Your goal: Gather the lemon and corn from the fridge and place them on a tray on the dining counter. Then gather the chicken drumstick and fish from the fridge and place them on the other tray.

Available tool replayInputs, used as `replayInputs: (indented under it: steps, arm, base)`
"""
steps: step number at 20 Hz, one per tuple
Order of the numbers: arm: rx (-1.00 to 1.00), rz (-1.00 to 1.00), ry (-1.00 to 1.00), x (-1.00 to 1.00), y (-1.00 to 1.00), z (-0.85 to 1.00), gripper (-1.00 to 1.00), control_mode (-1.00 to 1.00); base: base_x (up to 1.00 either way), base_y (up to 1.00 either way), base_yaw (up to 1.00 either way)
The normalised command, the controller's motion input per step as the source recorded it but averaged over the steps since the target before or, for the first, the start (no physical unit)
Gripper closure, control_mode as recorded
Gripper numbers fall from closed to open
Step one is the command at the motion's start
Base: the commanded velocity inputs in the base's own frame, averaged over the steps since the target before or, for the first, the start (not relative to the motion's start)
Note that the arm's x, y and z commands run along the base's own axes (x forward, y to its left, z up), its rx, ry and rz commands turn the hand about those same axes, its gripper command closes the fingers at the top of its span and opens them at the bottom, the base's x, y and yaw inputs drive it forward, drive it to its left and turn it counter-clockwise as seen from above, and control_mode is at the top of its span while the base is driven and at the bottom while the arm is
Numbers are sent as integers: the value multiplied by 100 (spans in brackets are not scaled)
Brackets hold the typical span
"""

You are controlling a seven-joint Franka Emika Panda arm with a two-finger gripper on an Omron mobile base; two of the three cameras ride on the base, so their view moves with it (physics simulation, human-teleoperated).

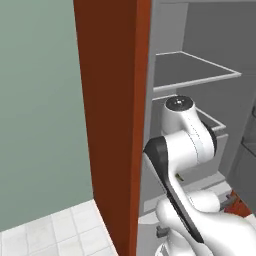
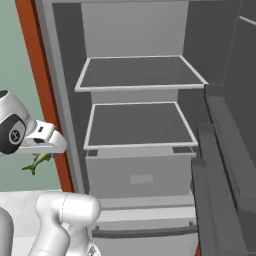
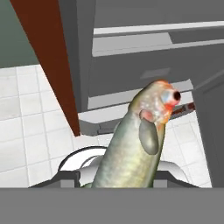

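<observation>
Left base view: the white arm (image 1: pixel 186 150) is rising in front of the open fridge (image 1: pixel 200 75), with the red-brown cabinet panel (image 1: pixel 112 110) standing close on its left. One bare shelf is showing above the arm's upper joint.

Right base view: the fridge shelves (image 2: pixel 140 125) and the closed drawer (image 2: pixel 140 175) below them are showing no food. The hand is sitting outside the fridge, to the left of the cabinet panel's edge, and the greenish tail of the fish (image 2: pixel 36 163) is hanging just below it.

Hand view: the gripper (image 3: pixel 114 177) is clamping the fish (image 3: pixel 135 148) between its jaws. The fish is pointing head-first away from the camera, above the tiled floor (image 3: pixel 26 131) and the fridge's lower front.

Risks, as judgement:
- The grip appears to sit around the middle of the body, leaving the head and tail ends unsupported. A fast swing could make the fish pivot or slip free onto the floor.
- The cabinet panel and fridge side are standing near the hand. A tight turn could knock the fish against them and loosen the hold.
- Neither tray is visible, so the carry to the dining counter is likely long.
</observation>
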Motion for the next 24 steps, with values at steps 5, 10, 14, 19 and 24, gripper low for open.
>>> replayInputs:
  steps: [5,10,14,19,24]
  arm:
    - [0,0,0,0,0,0,100,100]
    - [0,0,0,0,0,0,100,100]
    - [0,0,0,0,0,0,100,100]
    - [0,0,0,0,0,0,100,100]
    - [0,0,0,0,0,0,100,100]
  base:
    - [-46,38,-43]
    - [-49,32,-46]
    - [-58,21,-47]
    - [-64,11,-46]
    - [-68,2,-44]
